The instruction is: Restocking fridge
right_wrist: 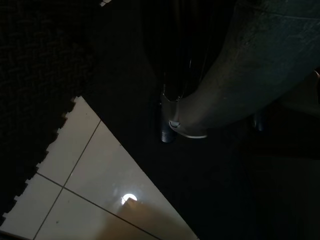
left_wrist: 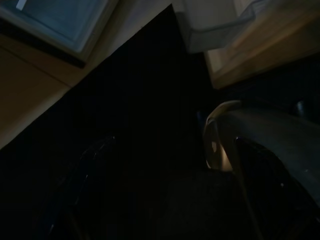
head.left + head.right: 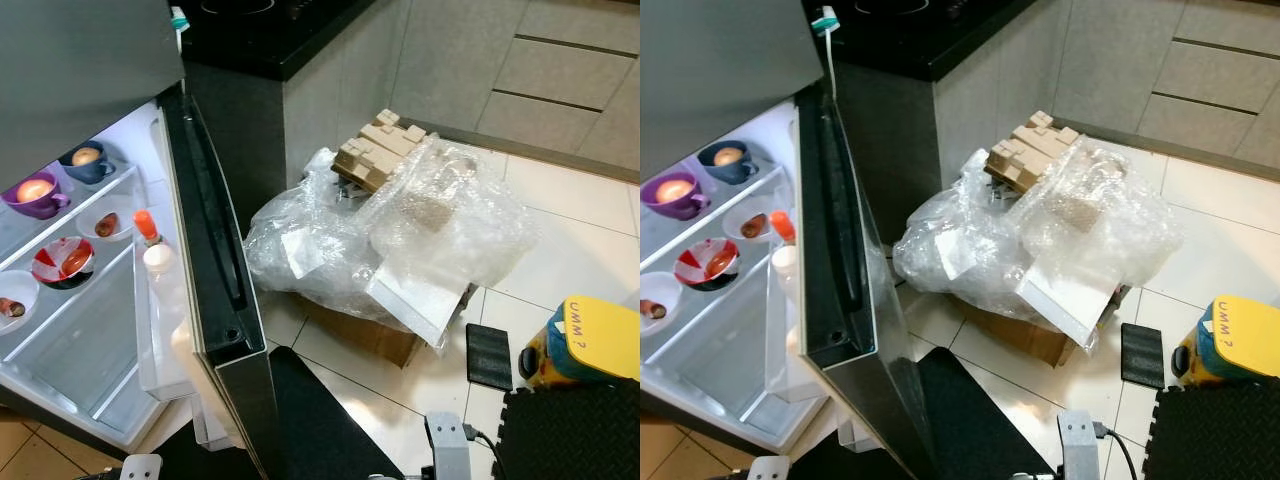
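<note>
Both arms are hung low at the frame's bottom edge; jaw state cannot be told from the dark wrist views. Fridge door [image 3: 215, 270] is open at centre-left, its edge toward the camera. Stocked shelves [image 3: 70, 260] lie far left, nearer the left arm. Bowls [image 3: 62, 262] are already seated there.
</note>
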Motion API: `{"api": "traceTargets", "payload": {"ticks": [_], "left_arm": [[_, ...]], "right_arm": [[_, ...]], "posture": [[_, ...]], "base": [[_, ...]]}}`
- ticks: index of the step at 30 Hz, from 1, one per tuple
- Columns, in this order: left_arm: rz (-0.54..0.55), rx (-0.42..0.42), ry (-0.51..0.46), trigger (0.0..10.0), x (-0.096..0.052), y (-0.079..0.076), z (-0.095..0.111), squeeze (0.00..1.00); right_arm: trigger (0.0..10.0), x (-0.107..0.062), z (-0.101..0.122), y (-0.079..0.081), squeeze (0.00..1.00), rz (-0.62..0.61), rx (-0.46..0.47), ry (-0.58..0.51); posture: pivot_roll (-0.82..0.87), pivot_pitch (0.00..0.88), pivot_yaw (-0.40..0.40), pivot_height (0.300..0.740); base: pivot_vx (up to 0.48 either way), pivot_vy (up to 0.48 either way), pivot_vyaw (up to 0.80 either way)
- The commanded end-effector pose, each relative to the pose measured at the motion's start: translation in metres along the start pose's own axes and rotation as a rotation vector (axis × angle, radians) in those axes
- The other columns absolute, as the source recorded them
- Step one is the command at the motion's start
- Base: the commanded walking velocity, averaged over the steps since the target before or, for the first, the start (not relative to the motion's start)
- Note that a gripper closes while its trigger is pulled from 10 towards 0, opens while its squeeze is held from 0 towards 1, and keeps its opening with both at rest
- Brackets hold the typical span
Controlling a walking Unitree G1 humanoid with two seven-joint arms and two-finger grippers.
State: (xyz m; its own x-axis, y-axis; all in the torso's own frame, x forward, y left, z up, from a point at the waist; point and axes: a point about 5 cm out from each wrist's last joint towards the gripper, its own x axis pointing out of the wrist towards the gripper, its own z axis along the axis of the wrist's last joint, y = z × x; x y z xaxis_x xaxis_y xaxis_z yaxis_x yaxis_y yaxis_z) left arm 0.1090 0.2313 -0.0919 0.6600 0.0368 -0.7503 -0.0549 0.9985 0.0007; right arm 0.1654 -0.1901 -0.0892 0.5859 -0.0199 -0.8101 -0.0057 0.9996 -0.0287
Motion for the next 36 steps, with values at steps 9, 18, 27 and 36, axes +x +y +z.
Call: {"api": "traceTargets", "payload": {"ticks": [9, 18, 27, 36], "left_arm": [[-0.027, 0.007, 0.009, 10.0, -0.005, 0.002, -0.007, 0.0], [-0.042, 0.003, 0.002, 10.0, -0.004, 0.001, -0.004, 0.0], [-0.041, 0.003, -0.003, 10.0, -0.002, 0.006, 0.001, 0.0], [-0.061, 0.012, -0.014, 10.0, 0.0, 0.006, 0.005, 0.0]], "right_arm": [[10.0, -0.001, -0.005, -0.005, 0.0, -0.02, 0.009, 0.011], [10.0, -0.001, -0.002, -0.003, 0.0, -0.018, 0.007, 0.004], [10.0, -0.001, -0.002, -0.003, 0.0, -0.017, 0.007, 0.004], [10.0, -0.001, -0.004, -0.004, 0.0, -0.025, 0.015, 0.008]], "posture": [[-0.13, 0.097, 0.03, 0.701], [-0.13, 0.094, 0.028, 0.701], [-0.13, 0.096, 0.03, 0.701], [-0.13, 0.098, 0.033, 0.701]], "base": [[0.0, 0.029, 0.0], [0.0, 0.307, 0.0], [0.0, 0.322, 0.0], [0.0, 0.0, 0.0]]}}
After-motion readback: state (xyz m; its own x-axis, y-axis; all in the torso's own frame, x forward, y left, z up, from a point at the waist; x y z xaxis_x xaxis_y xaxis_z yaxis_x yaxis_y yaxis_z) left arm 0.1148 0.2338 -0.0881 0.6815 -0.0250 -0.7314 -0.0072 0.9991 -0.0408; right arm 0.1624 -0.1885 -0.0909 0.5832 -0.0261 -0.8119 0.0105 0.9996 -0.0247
